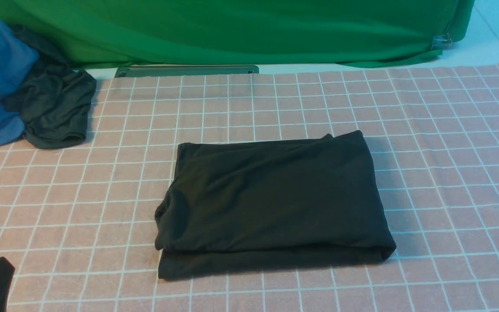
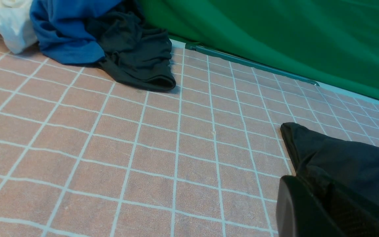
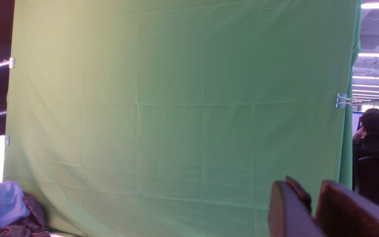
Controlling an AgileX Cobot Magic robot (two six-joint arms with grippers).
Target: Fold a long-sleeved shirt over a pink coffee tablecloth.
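Now folded long-sleeved shirt (image 1: 275, 199) on pink coffee tablecloth (image 1: 448, 130), left end effector (image 2: 321, 210) pressed together, right end effector (image 3: 311, 210) slightly spread

We see little of our body. Our left gripper (image 2: 321, 210) has smooth, rounded black fingers (image 2: 294, 210) with a dull shine. Our right gripper (image 3: 313, 210) has dark fingers (image 3: 285, 210) with rounded tips, and they look brownish here.

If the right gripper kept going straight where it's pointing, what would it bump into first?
Probably the green cloth. The right gripper is raised and faces that backdrop with nothing visible between, though how far off it hangs is unclear.
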